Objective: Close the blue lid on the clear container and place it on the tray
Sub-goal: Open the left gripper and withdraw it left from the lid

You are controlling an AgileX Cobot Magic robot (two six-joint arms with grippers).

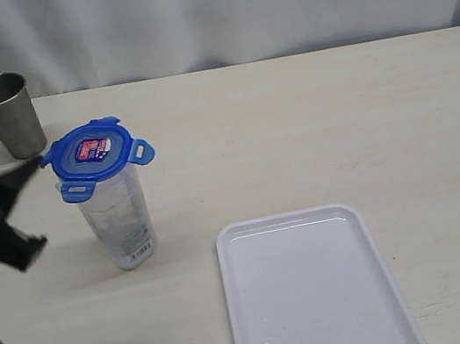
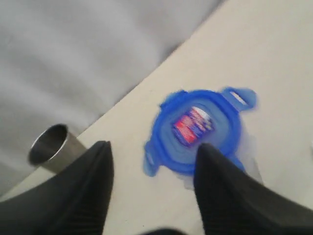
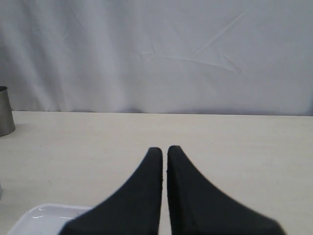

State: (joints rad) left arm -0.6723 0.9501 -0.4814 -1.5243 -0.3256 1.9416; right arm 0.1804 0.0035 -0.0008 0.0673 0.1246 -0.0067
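the blue lid (image 1: pixel 94 150) sits atop the upright clear container (image 1: pixel 118 218), near the tray (image 1: pixel 315 299). left claw (image 2: pixel 154 149) gapes empty beside it; right claw (image 3: pixel 165 149) pinched together, empty.

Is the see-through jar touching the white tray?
Apart. The exterior view shows the clear container standing on the table, with a bare strip of tabletop between its base and the tray.

We see a blue lid (image 1: pixel 95 153) with a red-and-blue sticker (image 1: pixel 92 148) on a clear container (image 1: pixel 121 222) at left of the frame, a grey steel cup (image 1: pixel 7 113) at upper left, a white tray (image 1: pixel 315 299) at lower centre, and a beige table (image 1: pixel 338 126).
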